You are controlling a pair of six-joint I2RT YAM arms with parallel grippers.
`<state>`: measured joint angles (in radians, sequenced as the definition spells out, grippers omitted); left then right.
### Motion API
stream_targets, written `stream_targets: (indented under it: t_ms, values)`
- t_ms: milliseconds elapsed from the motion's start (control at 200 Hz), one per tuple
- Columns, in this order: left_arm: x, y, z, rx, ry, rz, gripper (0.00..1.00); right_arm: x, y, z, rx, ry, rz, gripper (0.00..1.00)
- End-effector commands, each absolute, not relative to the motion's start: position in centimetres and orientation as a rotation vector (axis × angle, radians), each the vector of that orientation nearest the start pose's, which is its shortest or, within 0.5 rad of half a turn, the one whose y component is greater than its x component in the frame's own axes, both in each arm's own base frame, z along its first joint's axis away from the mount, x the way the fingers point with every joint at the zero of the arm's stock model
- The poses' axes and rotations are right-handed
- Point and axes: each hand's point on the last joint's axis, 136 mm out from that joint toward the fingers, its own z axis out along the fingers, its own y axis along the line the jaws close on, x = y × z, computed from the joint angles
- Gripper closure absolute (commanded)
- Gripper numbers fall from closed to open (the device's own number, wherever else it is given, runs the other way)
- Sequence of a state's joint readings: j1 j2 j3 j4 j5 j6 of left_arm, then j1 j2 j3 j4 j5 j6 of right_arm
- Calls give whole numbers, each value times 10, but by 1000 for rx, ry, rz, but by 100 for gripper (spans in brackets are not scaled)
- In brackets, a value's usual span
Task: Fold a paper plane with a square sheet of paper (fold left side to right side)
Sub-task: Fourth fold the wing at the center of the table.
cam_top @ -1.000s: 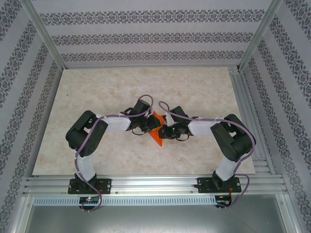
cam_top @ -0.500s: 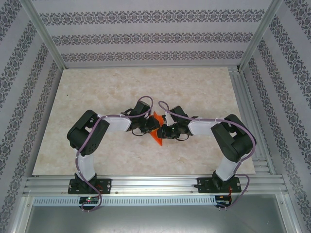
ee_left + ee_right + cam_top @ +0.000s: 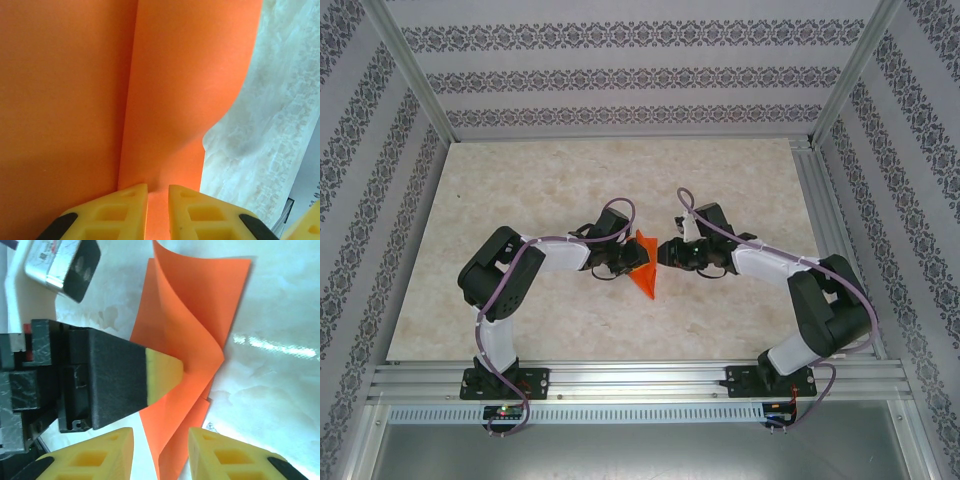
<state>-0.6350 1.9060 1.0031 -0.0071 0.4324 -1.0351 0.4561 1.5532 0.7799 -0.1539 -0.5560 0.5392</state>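
At the centre of the desk [image 3: 520, 180], the folded orange sheet [image 3: 645, 276] lies with one flap curling up, the left fingers [image 3: 626, 262] pressing down on its left side. The right fingers [image 3: 666, 252] stand apart just beside its right edge.

Top view: high, from behind, down on whole desk [image 3: 520, 180]. Wrist views: close-up, sharing the orange paper sheet [image 3: 190, 305].

Orange paper [image 3: 645, 277] under left pincer [image 3: 629, 262], right pincer [image 3: 665, 252] just beside, marbled table [image 3: 520, 180]
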Motion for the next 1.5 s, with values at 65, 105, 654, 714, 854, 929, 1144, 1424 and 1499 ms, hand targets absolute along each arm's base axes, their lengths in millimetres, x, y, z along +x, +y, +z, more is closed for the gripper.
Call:
stream_targets:
  t_ms: [65,105,654,714,854,929,1144,1424,1499]
  values:
    - [315,-318,18,-369,2791,-1100,79,297,246,64,-31,2683,1109,67]
    - [316,-318,18,-370,2790,-1098,79,299,246,59,-5,2695,1105,67]
    - [313,-317,17,-369,2795,-1098,79,312,257,36,101,2728,1177,72]
    - [314,-318,18,-367,2791,-1100,79,312,258,35,103,2729,1177,72]
    - [313,-318,17,-366,2795,-1099,79,311,255,32,121,2740,1157,72]
    - [313,-318,17,-366,2794,-1100,79,312,256,30,129,2743,1163,72]
    - [313,-319,18,-360,2790,-1106,79,314,258,30,129,2739,1170,81]
    - [312,-322,27,-320,2776,-1134,77,315,258,31,105,2729,1166,98]
    - [312,-322,37,-293,2755,-1147,74,314,257,29,103,2738,1152,98]
